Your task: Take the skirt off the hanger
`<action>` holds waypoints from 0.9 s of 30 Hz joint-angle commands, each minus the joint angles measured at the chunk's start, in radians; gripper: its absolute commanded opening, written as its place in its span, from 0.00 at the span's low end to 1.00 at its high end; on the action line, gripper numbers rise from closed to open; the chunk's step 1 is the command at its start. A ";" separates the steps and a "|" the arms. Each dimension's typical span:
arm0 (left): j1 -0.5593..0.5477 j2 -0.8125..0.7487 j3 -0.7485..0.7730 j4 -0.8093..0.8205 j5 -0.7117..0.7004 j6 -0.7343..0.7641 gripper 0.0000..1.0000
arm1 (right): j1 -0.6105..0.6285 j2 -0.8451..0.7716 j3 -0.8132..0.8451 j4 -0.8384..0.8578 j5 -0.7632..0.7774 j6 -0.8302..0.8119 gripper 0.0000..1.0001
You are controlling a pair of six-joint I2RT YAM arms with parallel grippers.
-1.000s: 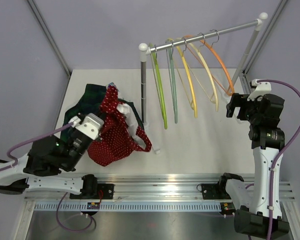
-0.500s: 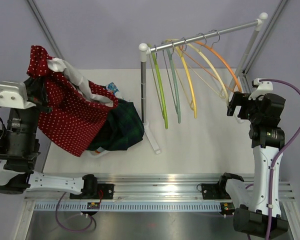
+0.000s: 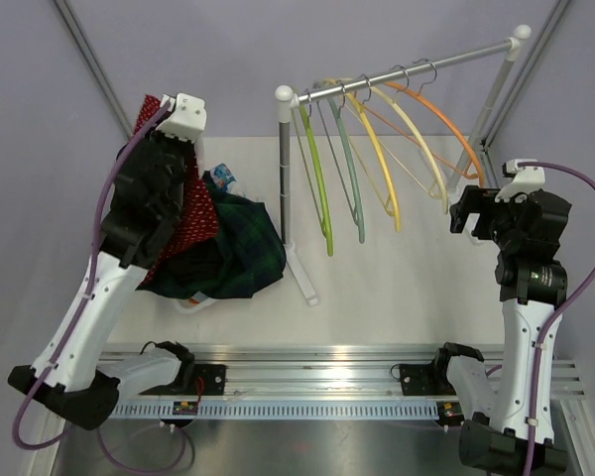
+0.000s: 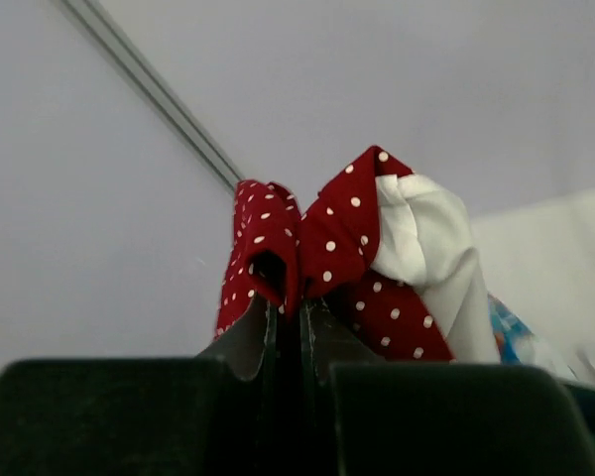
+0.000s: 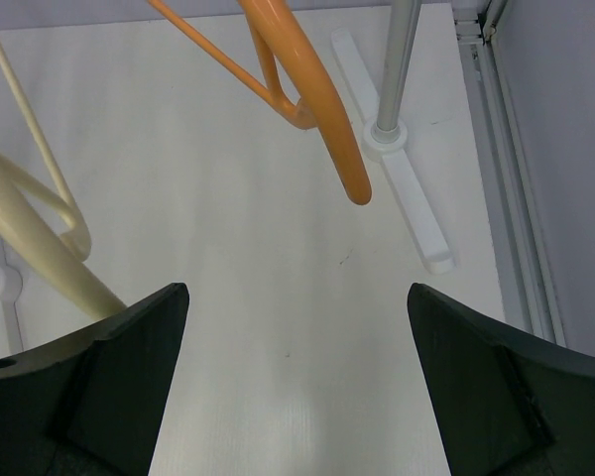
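White desk (image 3: 397,288), pale lilac walls, and the red skirt (image 4: 342,233) is up in the air at the back left!

Here's the room: a plain white desk top, a silver rail along its near edge, and grey frame struts running up the walls. One clothes rack (image 3: 286,169) stands mid-desk on white feet. Count the hangers on its bar: five, green (image 3: 320,188), grey-green (image 3: 352,193), yellow (image 3: 382,169), cream (image 3: 421,149) and orange (image 3: 446,124), all bare. Two garments: the white-dotted red skirt, pinched by a fold in the closed left fingers (image 4: 290,332) and hanging off the raised arm, and one dark green plaid piece (image 3: 240,248) heaped on the desk below it. Two arms. The right fingers (image 3: 460,213) are spread wide, gripping nothing, near the orange hanger's tip.
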 commanded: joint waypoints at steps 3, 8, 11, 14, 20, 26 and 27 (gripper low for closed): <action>0.204 -0.013 -0.057 -0.058 0.380 -0.389 0.00 | -0.007 -0.020 0.012 0.014 -0.015 -0.005 0.99; 0.307 -0.092 -0.225 -0.001 0.461 -0.571 0.00 | -0.007 -0.027 -0.007 0.009 -0.029 -0.020 1.00; 0.336 -0.137 -0.376 0.002 0.538 -0.715 0.00 | -0.007 -0.032 -0.017 -0.002 -0.046 -0.043 1.00; 0.342 -0.139 -0.559 -0.001 0.598 -0.872 0.00 | -0.007 -0.038 -0.031 -0.003 -0.053 -0.051 0.99; 0.342 -0.016 -0.778 0.028 0.725 -1.108 0.01 | -0.007 -0.046 -0.039 -0.012 -0.056 -0.058 0.99; 0.351 0.065 -0.765 -0.011 0.721 -1.139 0.19 | -0.007 -0.047 -0.039 -0.011 -0.061 -0.057 0.99; 0.351 0.058 -0.745 -0.029 0.704 -1.131 0.27 | -0.007 -0.049 -0.039 -0.012 -0.061 -0.057 1.00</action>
